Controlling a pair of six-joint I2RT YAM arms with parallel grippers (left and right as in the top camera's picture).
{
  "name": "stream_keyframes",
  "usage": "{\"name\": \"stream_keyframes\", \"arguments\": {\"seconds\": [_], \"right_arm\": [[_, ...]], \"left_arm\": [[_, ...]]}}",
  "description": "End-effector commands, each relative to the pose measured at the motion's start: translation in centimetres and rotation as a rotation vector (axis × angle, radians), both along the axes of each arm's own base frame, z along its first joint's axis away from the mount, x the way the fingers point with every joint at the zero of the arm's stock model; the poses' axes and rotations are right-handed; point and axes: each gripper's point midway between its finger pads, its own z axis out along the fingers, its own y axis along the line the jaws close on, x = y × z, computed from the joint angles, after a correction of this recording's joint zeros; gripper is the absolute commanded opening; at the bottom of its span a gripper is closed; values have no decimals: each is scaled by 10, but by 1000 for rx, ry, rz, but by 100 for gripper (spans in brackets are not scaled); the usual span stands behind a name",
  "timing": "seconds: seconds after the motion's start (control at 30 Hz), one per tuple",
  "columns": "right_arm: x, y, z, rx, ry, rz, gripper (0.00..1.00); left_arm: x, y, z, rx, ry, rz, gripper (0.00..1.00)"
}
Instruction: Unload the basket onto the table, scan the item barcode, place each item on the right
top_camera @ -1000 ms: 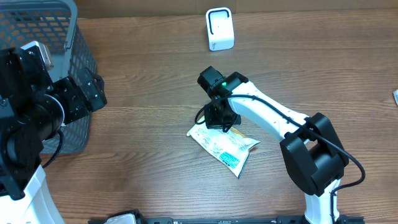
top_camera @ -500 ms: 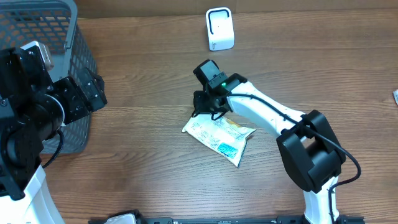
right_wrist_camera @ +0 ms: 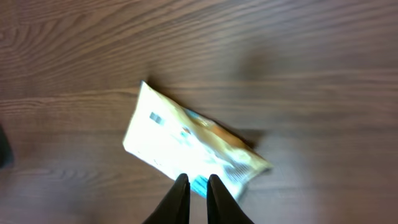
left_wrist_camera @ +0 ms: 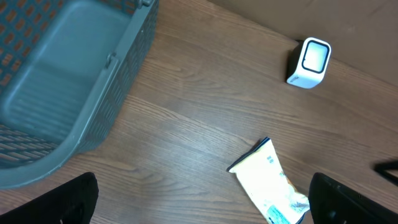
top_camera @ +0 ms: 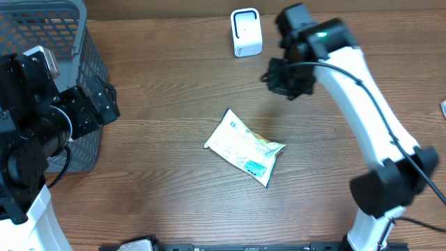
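Right pincer (right_wrist_camera: pixel 198 179) almost closed, empty, above packet (right_wrist_camera: pixel 180 143); left pincer (left_wrist_camera: pixel 202 190) wide, empty.

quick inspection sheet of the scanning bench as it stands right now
surface: wooden table, no spills seen
job's things: snack packet lying flat mid-table, nothing touching it; white scanner upright near the far edge
clutter: grey basket far left; small pale object at the right edge, too cropped to identify
grippers: left gripper open, empty; right gripper raised over the packet, fingers close together, holding nothing
cables: black cable along the right arm; black loop by the left arm
surroundings: brown panel behind the table
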Motion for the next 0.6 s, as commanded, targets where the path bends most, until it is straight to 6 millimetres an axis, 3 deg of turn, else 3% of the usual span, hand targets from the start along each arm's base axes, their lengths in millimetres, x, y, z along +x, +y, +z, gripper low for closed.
{"name": "stream_keyframes", "arguments": {"seconds": [0.0,0.17,0.2,0.27,0.33,0.4,0.5,0.57], "right_arm": [[-12,-18,37,-51,-101,1,14],[-34,-48,47,-170,-88,-25,19],[-36,-51,47,-181,-82,-29,25],[-33,-57,48,-201,-92,-42,47],[-29,-67,48,-234,-106,-62,100],[-26,-79,49,-270,-114,-86,100],[-23,-91,49,-276,-108,-122,100],[-21,-99,49,-276,-105,-146,100]], "left_arm": [[0,3,0,0,-2,22,100],[1,-2,1,-40,-7,18,100],[1,-3,1,-47,-8,21,100],[1,-3,1,-49,-8,25,100],[2,-5,2,-68,-18,28,100],[4,-28,2,-178,-16,-50,100],[2,-78,-5,-273,6,-353,100],[-1,-100,-25,-306,83,-448,100]]}}
